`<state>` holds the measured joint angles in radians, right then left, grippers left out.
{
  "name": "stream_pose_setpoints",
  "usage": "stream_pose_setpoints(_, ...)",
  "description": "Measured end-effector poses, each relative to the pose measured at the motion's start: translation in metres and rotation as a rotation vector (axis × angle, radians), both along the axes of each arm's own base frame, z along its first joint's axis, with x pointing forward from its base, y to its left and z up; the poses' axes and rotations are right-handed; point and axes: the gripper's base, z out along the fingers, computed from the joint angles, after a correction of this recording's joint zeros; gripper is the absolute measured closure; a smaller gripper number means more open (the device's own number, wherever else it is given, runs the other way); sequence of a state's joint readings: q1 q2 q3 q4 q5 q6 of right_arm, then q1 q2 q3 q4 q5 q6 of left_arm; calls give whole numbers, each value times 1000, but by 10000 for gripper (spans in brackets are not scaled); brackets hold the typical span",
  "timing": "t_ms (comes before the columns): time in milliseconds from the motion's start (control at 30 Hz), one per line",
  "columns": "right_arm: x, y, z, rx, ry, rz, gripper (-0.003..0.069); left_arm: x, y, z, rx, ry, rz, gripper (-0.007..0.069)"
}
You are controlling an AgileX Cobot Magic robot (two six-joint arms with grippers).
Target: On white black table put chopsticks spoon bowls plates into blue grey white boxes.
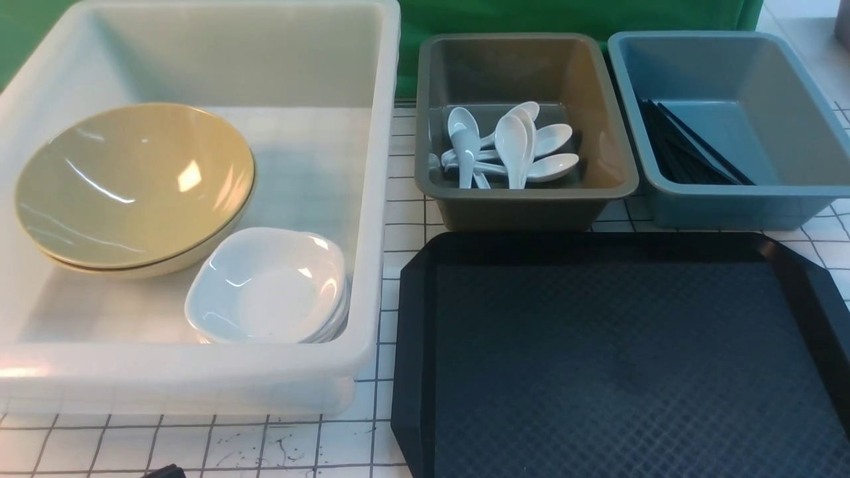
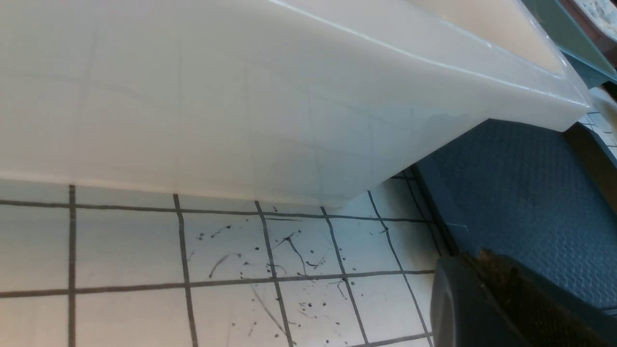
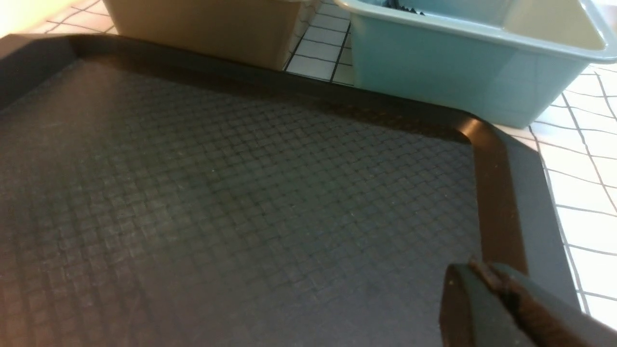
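Note:
In the front view, stacked yellow bowls (image 1: 133, 179) and stacked white plates (image 1: 272, 285) lie in the white tub (image 1: 378, 199). Several white spoons (image 1: 511, 143) lie in the grey bin (image 1: 597, 119). Black chopsticks (image 1: 690, 149) lie in the blue bin (image 1: 783, 119). My left gripper (image 2: 482, 255) is shut on nothing, low over the table (image 2: 120, 250) near the tub's front corner (image 2: 241, 96). My right gripper (image 3: 475, 265) is shut on nothing, over the black tray (image 3: 217, 168) near its cut corner. The right gripper is out of the front view.
The black tray (image 1: 597, 345) lies in front of the grey and blue bins. A green backdrop (image 1: 564, 16) stands behind the bins. The grey bin (image 3: 207, 24) and blue bin (image 3: 434, 67) stand just beyond the tray's far rim.

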<state>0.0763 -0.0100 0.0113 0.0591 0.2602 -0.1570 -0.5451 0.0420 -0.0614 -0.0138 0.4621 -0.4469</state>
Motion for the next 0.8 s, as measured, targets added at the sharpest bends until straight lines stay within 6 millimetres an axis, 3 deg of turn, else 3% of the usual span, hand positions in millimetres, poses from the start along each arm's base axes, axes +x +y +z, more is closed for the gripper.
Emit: stream_pose_setpoints(800, 0, 0, 0, -1, 0, 1, 623, 1, 1, 1, -11, -23, 23, 625)
